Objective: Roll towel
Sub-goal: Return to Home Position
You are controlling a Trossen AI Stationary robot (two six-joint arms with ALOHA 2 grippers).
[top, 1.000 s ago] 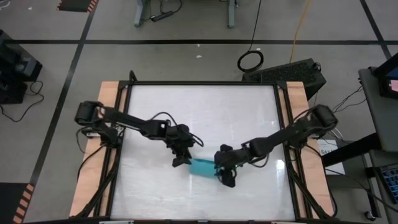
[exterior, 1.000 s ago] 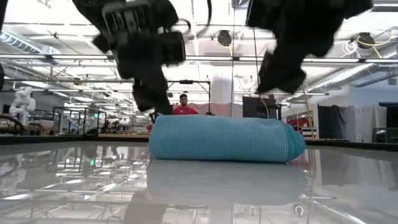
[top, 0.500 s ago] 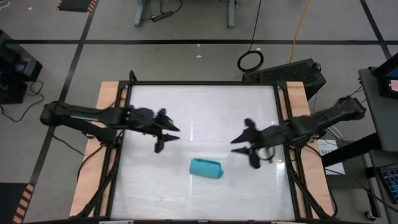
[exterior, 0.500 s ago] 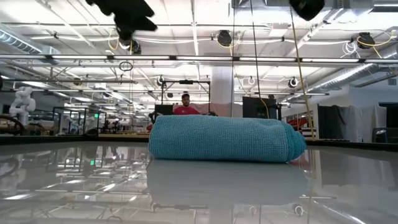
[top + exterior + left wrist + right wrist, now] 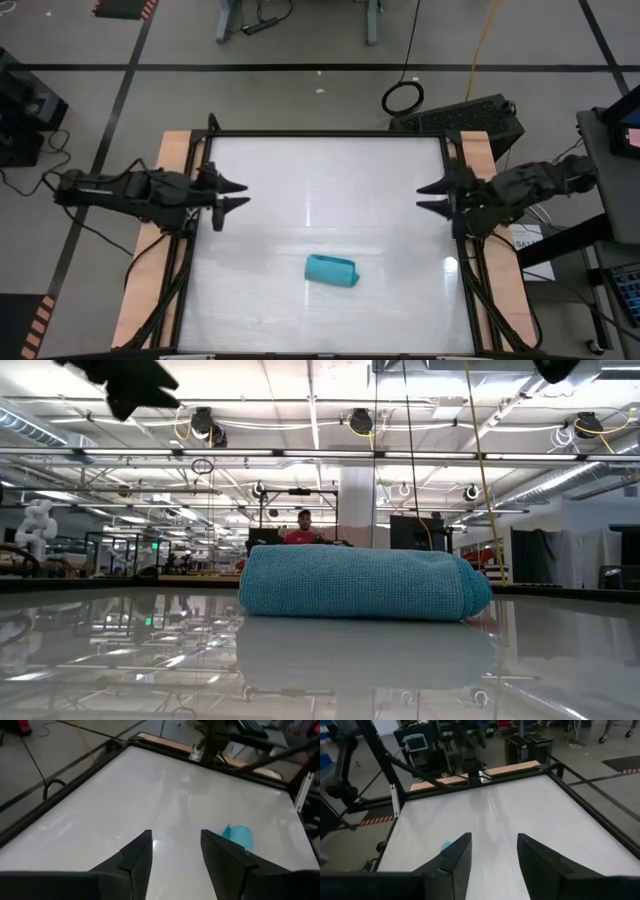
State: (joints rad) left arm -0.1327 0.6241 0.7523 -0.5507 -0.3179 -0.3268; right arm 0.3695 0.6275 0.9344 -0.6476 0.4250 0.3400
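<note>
The towel (image 5: 331,270) lies as a short, tight roll in the lower middle of the high view, alone on the table (image 5: 330,180). A second ago both grippers crowded its ends. Now the left gripper (image 5: 232,195) sits at the table's left edge and the right gripper (image 5: 425,197) at its right edge, both well apart from the roll, jaws apart and empty. The rolling looks finished, with only the retreat left. The low view shows the roll holding its shape, which the overhead cannot; the wrist views make the parted fingers plain.
</note>
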